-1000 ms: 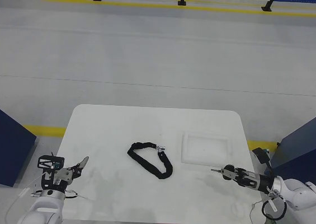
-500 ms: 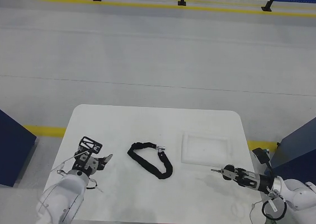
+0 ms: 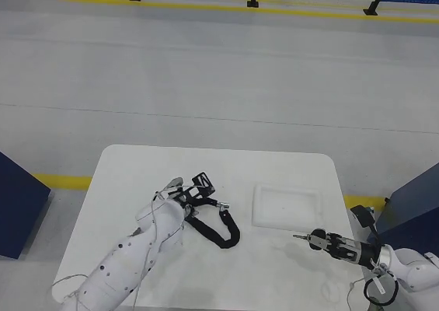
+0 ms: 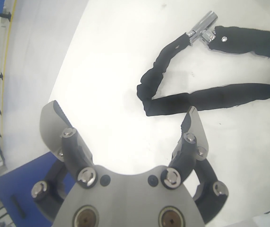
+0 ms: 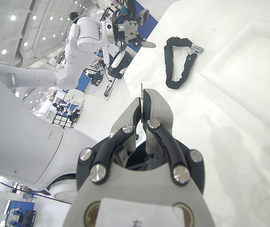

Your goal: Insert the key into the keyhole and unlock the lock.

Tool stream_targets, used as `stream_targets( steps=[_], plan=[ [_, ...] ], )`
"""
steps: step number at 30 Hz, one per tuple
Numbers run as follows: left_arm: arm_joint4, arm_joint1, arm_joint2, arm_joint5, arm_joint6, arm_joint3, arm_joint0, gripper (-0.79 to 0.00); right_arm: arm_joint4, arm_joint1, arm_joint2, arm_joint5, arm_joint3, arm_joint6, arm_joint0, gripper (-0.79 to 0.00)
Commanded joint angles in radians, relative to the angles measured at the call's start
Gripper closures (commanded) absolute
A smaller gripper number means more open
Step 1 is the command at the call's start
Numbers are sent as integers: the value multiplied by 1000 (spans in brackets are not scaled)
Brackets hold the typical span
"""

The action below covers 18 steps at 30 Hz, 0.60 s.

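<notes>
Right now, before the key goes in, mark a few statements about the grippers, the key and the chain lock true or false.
1. The right gripper is shut on the key. True.
2. The left gripper is clamped on the chain. False: its fingers are spread wide open near the chain and hold nothing.
3. The key already sits in the lock cylinder. False: the key is held well apart from the cylinder, off to the chain's side.
4. The chain lies on the table beside the tray, not in it. True.
</notes>
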Motion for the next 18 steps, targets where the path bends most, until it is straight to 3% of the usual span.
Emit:
stream_targets(
  steps=[1,6,18],
  plan=[
    [-27,-30,64,-34,1,121,-73,-785,0,0,0,0,0,0,0,0],
    [-99,-93,157,-65,19,290,-164,-785,0,0,0,0,0,0,0,0],
    [-99,-93,157,-65,19,290,-164,-785,0,0,0,0,0,0,0,0]
  ],
)
